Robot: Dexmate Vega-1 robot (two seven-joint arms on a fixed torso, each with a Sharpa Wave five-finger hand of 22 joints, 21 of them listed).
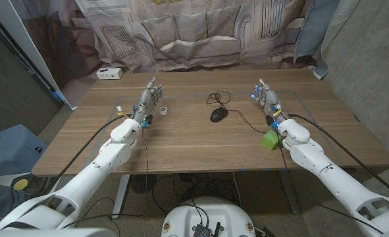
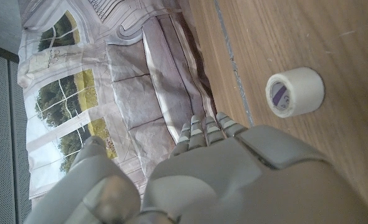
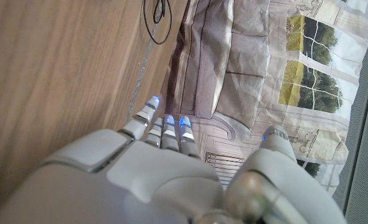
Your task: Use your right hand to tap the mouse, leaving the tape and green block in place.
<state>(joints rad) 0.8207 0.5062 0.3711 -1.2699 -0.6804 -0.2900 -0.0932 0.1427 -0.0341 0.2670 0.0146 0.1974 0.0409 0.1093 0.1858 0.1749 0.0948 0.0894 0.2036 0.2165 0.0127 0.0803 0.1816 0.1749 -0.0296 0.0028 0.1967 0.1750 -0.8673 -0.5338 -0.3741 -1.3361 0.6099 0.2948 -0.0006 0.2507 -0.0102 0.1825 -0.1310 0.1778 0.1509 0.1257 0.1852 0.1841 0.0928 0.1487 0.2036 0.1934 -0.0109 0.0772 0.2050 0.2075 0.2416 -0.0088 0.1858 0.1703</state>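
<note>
Wooden table, printed sofa backdrop, both hands' fingers straight, holding nothing

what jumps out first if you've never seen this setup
Two white robot arms reach over the wooden table, the left hand and right hand both open and raised. Between them lies a black mouse with its coiled cable. A white tape roll sits by the left hand, a green block beside the right forearm.

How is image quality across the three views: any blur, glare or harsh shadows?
Head view: even, dim light, sharp, soft shadow beside the mouse. Left wrist view: left hand close and soft, tape sharp. Right wrist view: right hand blurred, blue lights on its fingertips.
</note>
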